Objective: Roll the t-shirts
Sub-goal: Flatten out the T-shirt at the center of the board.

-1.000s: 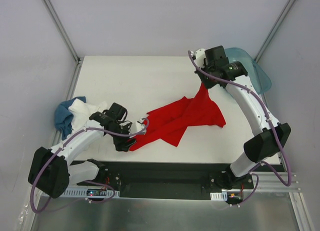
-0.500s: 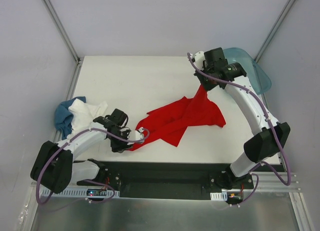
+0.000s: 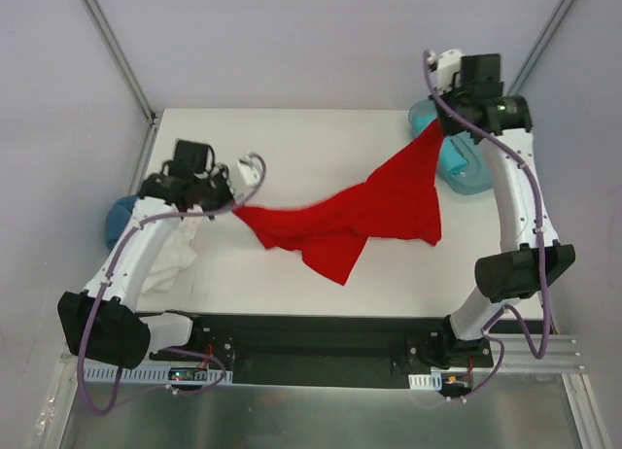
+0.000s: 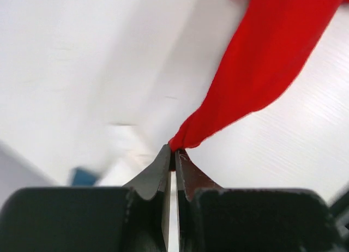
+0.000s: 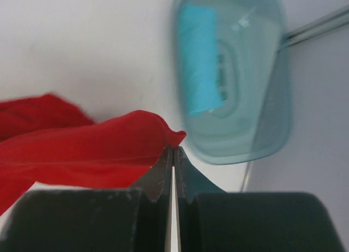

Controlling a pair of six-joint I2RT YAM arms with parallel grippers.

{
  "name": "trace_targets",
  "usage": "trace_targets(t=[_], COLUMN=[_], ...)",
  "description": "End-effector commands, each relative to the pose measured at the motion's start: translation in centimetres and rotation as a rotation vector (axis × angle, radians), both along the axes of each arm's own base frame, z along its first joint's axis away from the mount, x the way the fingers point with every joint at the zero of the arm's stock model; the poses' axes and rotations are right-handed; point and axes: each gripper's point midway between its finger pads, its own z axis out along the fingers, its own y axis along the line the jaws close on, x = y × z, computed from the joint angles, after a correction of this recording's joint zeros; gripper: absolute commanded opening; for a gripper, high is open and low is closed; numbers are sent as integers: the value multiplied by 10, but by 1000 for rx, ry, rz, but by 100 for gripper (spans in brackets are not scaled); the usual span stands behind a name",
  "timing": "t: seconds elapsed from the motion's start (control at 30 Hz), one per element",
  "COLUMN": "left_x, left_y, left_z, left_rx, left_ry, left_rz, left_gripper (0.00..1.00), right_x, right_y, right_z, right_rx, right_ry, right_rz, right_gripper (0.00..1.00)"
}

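Observation:
The red t-shirt (image 3: pixel 364 208) hangs stretched between both grippers above the table, its lower edge still touching the surface. My left gripper (image 3: pixel 236 204) is shut on the shirt's left corner (image 4: pixel 256 66), its jaws pinched on a small bunch of cloth. My right gripper (image 3: pixel 439 130) is shut on the far right corner (image 5: pixel 87 145), raised above the tub. A white t-shirt (image 3: pixel 173 255) and a blue t-shirt (image 3: pixel 117 221) lie crumpled at the left edge, partly under the left arm. A turquoise t-shirt (image 5: pixel 200 61) lies rolled inside the tub.
The translucent teal plastic tub (image 3: pixel 468 173) stands at the back right corner, just under the right wrist, and shows in the right wrist view (image 5: pixel 256 126). Metal frame posts (image 3: pixel 115 51) rise at both back corners. The arm bases sit on the black rail (image 3: pixel 311 347) at the near edge.
The left gripper closed on the red shirt's near-left corner and carried it left and back. The right gripper rose toward the back right with its corner, and the shirt now hangs spread.

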Motion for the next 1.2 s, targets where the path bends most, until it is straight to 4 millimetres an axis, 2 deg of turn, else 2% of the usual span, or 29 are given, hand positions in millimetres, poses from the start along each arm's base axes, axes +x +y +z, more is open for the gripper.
trace_targets(t=[0.0, 0.03, 0.07, 0.1, 0.13, 0.17, 0.2, 0.23, 0.3, 0.33, 0.4, 0.43, 0.47, 0.53, 0.57, 0.67, 0.7, 0.77, 0.8, 0.83, 0.9, 0.93, 1.0, 1.03, 1.17], left_x=[60, 67, 79, 83, 86, 88, 87, 83, 76, 67, 55, 43, 38, 20, 14, -13, -21, -47, -54, -73, -89, -105, -122, -136, -162], left_y=[32, 40, 50, 53, 56, 56, 56, 56, 54, 53, 50, 49, 51, 55, 57, 66, 69, 71, 71, 74, 78, 82, 83, 84, 93], left_z=[110, 124, 151, 165, 177, 202, 212, 233, 251, 269, 286, 302, 310, 332, 339, 366, 372, 390, 397, 411, 425, 440, 454, 465, 494], left_rx=[-149, -167, -189, -222, -239, -271, -284, -302, -325, -340, -359, -371, -369, -366, -355, -349, -350, -362, -366, -372, -360, -366, -367, -371, -371], left_ry=[-164, -189, -245, -261, -285, -334, -357, -407, -449, -497, -543, -589, -616, -692, -725, -829, -855, -928, -953, -1010, -1074, -1127, -1183, -1230, -1340], left_rz=[280, 321, 367, 410, 431, 449, 453, 449, 445, 434, 403, 388, 390, 390, 387, 418, 428, 427, 426, 428, 432, 443, 439, 433, 464], left_gripper=[0, 0, 0, 0, 0, 0, 0, 0, 0, 0, 0, 0, 0, 0, 0, 0, 0, 0, 0, 0, 0, 0, 0, 0, 0], right_x=[12, 13, 13, 11, 7, 3, -2, -13, -27, -43, -60, -68, -87, -104, -123, -147, -162, -177, -195, -202, -220, -238, -259, -280, -322], right_y=[-41, -49, -53, -57, -65, -69, -74, -78, -79, -80, -81, -80, -80, -80, -80, -79, -79, -78, -78, -74, -74, -75, -74, -77, -82], right_z=[86, 97, 106, 117, 137, 148, 159, 178, 194, 206, 217, 222, 236, 251, 264, 281, 290, 297, 306, 310, 318, 329, 341, 353, 390], right_rx=[-21, -34, -41, -50, -57, -57, -54, -47, -42, -34, -24, -18, -11, -5, -9, -6, 0, 18, 33, 42, 55, 63, 63, 67, 66], right_ry=[-228, -265, -296, -331, -398, -435, -470, -528, -573, -606, -643, -658, -700, -750, -797, -862, -897, -929, -965, -982, -1027, -1068, -1115, -1172, -1341], right_rz=[-25, -32, -38, -43, -75, -100, -127, -149, -152, -157, -159, -155, -154, -147, -135, -114, -112, -108, -105, -81, -82, -85, -68, -76, -91], right_gripper=[1, 1, 1, 1, 1, 1, 1, 1, 1, 1, 1, 1, 1, 1, 1, 1, 1, 1, 1, 1, 1, 1, 1, 1, 1])
